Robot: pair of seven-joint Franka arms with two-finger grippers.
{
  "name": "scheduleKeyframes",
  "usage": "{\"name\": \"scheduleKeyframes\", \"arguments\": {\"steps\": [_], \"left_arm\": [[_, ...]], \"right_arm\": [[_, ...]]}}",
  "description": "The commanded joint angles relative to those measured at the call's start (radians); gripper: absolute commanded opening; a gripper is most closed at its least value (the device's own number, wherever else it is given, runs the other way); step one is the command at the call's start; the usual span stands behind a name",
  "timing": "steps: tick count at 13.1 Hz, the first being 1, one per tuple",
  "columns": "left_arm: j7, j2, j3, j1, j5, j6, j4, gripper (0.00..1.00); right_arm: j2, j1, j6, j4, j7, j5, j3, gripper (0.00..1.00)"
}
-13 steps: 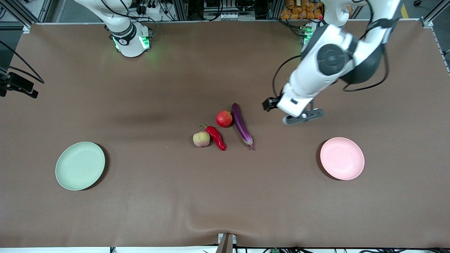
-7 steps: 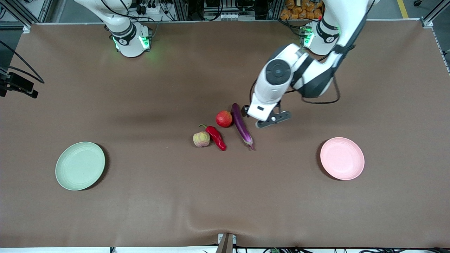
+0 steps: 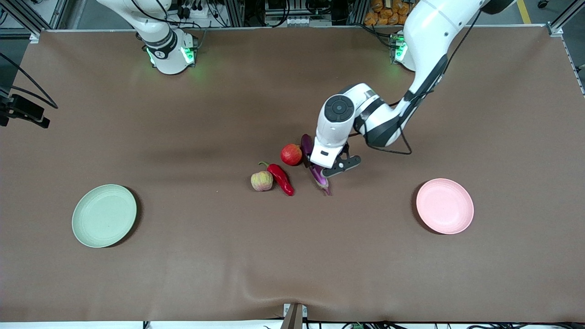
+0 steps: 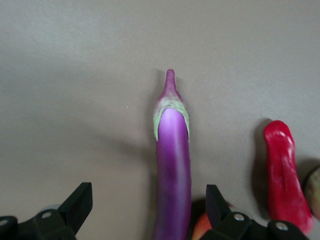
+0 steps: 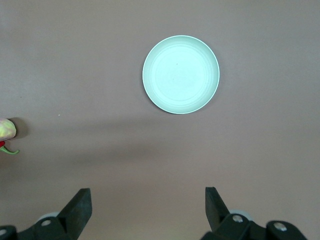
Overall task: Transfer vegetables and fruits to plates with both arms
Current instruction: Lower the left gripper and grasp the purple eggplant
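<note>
The brown desk (image 3: 183,274) is seen w/ both arms based along its robot edge. The left arm (image 3: 425,36) is reached in over the desk centre; the right arm (image 3: 155,27) is kept back by its base, waiting.

Two plates are set apart from the produce: the pale green plate (image 3: 104,215) toward the right arm's end, the pale pink plate (image 3: 444,206) toward the left arm's end. Both are seen bare.

The left hand (image 4: 150,210) is held over the eggplant (image 3: 321,179), fingers spread wide, one each side of the purple body, nothing gripped; contact can't be told. The right hand (image 5: 148,207) is spread wide too, holding nothing, high over bare desk w/ the green plate in its wrist view.

The eggplant is laid at the desk centre, its stem end nearer the front camera, mid part hidden by the left wrist. The red pomegranate-like fruit (image 3: 291,154) is found just beside it, toward the right arm's end. The red chili (image 3: 281,178) is laid nearer the camera than that fruit, w/ the pale ribbed fruit (image 3: 262,181) just beside it, apparently touching.
</note>
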Motion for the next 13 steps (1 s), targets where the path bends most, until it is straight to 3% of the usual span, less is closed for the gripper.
{"name": "scheduleKeyframes", "arguments": {"steps": [1,4,7,8,9,10,13], "left_arm": [[-0.084,0.038,0.0,-0.017,0.062,0.016,0.018,1.0],[-0.153,0.104,0.007,-0.057,0.062,0.044,0.06,0.94],[-0.17,0.137,0.043,-0.094,0.074,0.074,0.07,0.69],[-0.176,0.144,0.044,-0.091,0.074,0.09,0.07,0.56],[-0.173,0.144,0.044,-0.088,0.076,0.09,0.07,0.32],[-0.158,0.143,0.044,-0.081,0.078,0.09,0.073,0.0],[-0.088,0.131,0.046,-0.048,0.081,0.079,0.073,0.0]], "right_arm": [[0.004,-0.01,0.024,-0.004,0.004,0.017,0.006,1.0],[0.005,-0.004,0.026,-0.004,0.007,0.006,0.006,1.0],[0.005,-0.004,0.02,-0.004,0.012,0.006,0.007,1.0],[0.005,-0.002,0.017,-0.004,0.012,0.006,0.007,1.0],[0.005,-0.002,0.017,-0.004,0.009,0.007,0.007,1.0],[0.006,-0.004,0.018,-0.004,0.006,0.015,0.007,1.0],[0.021,0.002,0.015,-0.004,0.001,0.015,0.009,1.0]]}}
